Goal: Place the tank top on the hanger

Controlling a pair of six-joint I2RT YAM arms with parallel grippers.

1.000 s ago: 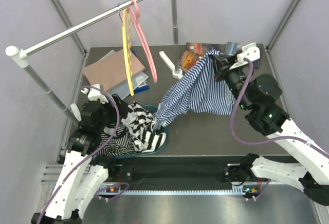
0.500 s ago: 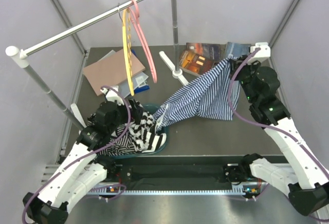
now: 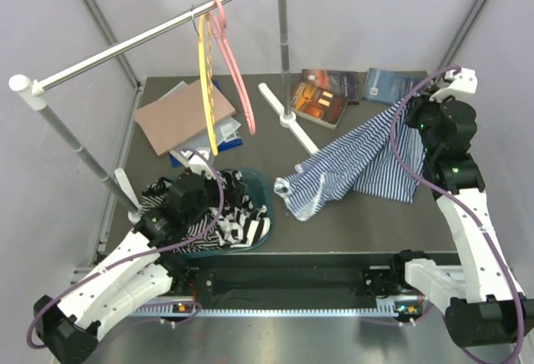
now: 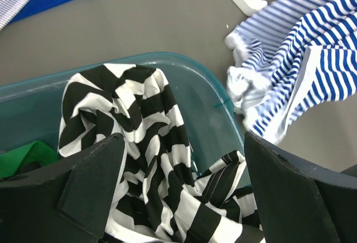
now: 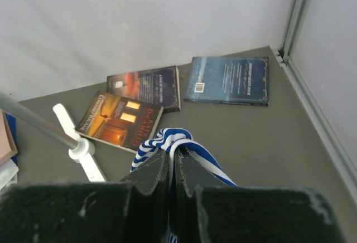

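The blue-and-white striped tank top (image 3: 359, 164) hangs from my right gripper (image 3: 410, 103) at the right and trails down to the table, its free end lying by the teal bin. In the right wrist view my right gripper (image 5: 173, 155) is shut on a fold of the tank top (image 5: 170, 139). My left gripper (image 4: 184, 181) is open over the teal bin (image 3: 260, 190), above bold black-and-white striped clothes (image 4: 145, 142), holding nothing. The pink hanger (image 3: 230, 59) hangs on the metal rail (image 3: 150, 34) beside a yellow hanger (image 3: 204, 80).
Three books (image 3: 321, 97) lie at the back right. The rail's white foot (image 3: 288, 126) stands mid-table. A brown board (image 3: 179, 113) and blue folder (image 3: 213, 143) lie at the back left. Walls close in on both sides.
My right gripper has pulled the tank top right and back, out of the bin; its lower end now lies on the table. My left gripper has stayed open and shifted over the bin.
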